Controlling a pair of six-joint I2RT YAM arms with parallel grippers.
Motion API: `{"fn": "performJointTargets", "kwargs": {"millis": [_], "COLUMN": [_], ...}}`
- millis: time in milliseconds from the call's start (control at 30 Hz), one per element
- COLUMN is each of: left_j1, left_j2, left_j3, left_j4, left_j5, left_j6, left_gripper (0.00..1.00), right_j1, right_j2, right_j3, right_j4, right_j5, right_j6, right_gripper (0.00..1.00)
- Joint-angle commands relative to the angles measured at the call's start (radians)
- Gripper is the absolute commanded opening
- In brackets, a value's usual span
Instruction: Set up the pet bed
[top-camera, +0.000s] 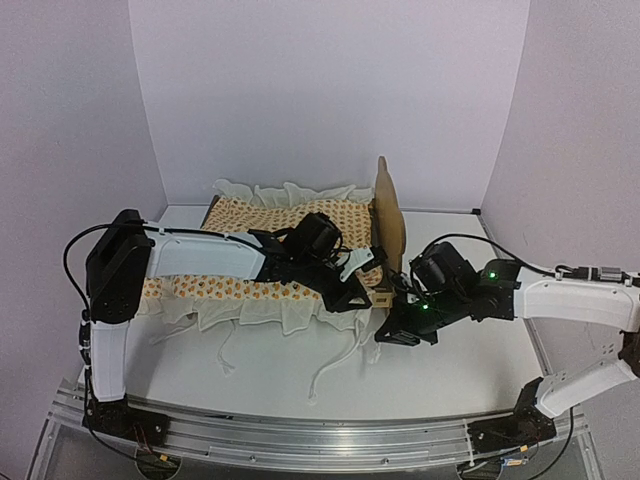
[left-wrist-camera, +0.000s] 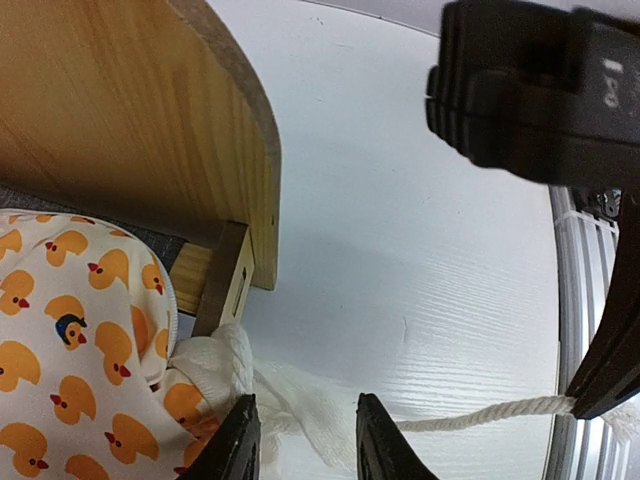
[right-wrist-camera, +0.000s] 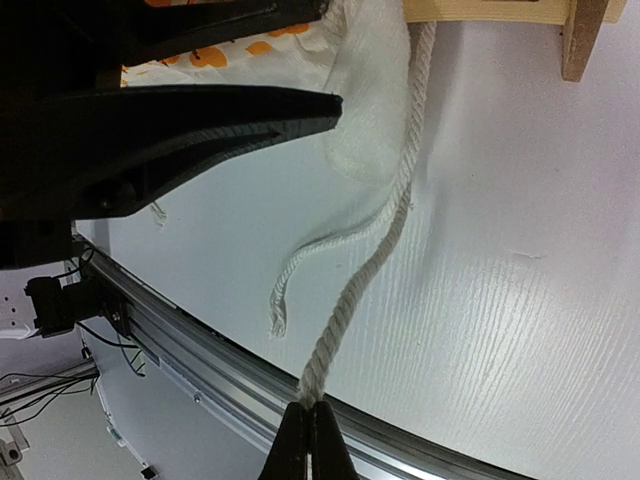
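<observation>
The pet bed has a light-wood headboard (top-camera: 388, 212) (left-wrist-camera: 120, 110) standing on the right, with cream bedding in an orange duck print (top-camera: 290, 218) (left-wrist-camera: 70, 340) spread over it. My left gripper (top-camera: 362, 292) (left-wrist-camera: 305, 442) hovers at the bed's near right corner beside a wooden leg (left-wrist-camera: 225, 285). Its jaws stand apart, with the white ruffle (left-wrist-camera: 300, 405) lying loosely between them. My right gripper (top-camera: 385, 332) (right-wrist-camera: 318, 420) is shut on a cream tie cord (right-wrist-camera: 372, 260) (left-wrist-camera: 490, 412). That cord runs taut from the bedding's corner.
A second loose cord (right-wrist-camera: 300, 262) and other ties (top-camera: 335, 368) trail over the white table. The metal rail (top-camera: 300, 440) (right-wrist-camera: 200, 345) runs along the near edge. White walls close in the back and both sides.
</observation>
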Motion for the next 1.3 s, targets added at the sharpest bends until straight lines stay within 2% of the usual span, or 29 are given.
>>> {"fn": "performJointTargets", "kwargs": {"millis": [0, 333, 467, 567, 600, 833, 900, 1133, 1267], "left_j1": [0.0, 0.0, -0.002, -0.001, 0.0, 0.003, 0.007, 0.03, 0.045], "left_j2": [0.005, 0.027, 0.043, 0.045, 0.041, 0.001, -0.002, -0.011, -0.016], "left_j3": [0.06, 0.075, 0.081, 0.099, 0.107, 0.167, 0.191, 0.204, 0.203], "left_j4": [0.018, 0.006, 0.006, -0.019, -0.032, -0.171, -0.214, -0.267, -0.268], "left_j5": [-0.018, -0.142, -0.119, -0.089, -0.078, 0.048, 0.128, 0.27, 0.319], "left_j6": [-0.009, 0.019, 0.031, 0.029, 0.027, 0.01, -0.008, -0.043, -0.065], "left_gripper": [0.35, 0.34, 0.2, 0.01, 0.0, 0.0, 0.0, 0.0, 0.0], "right_j1": [-0.014, -0.043, -0.043, -0.045, -0.046, -0.059, -0.073, -0.1, -0.099], "right_j2": [-0.021, -0.048, -0.023, -0.003, 0.007, 0.061, 0.068, 0.097, 0.145], "right_j3": [-0.023, 0.062, 0.079, 0.096, 0.103, 0.09, 0.08, 0.038, -0.01], "right_j4": [0.036, 0.035, 0.041, 0.044, 0.044, 0.054, 0.073, 0.245, 0.41], "right_j5": [0.022, 0.151, 0.169, 0.174, 0.172, 0.225, 0.257, 0.307, 0.319], "right_j6": [-0.003, -0.002, -0.013, -0.02, -0.02, 0.027, 0.048, 0.076, 0.151], "right_gripper": [0.0, 0.0, 0.0, 0.0, 0.0, 0.0, 0.0, 0.0, 0.0]}}
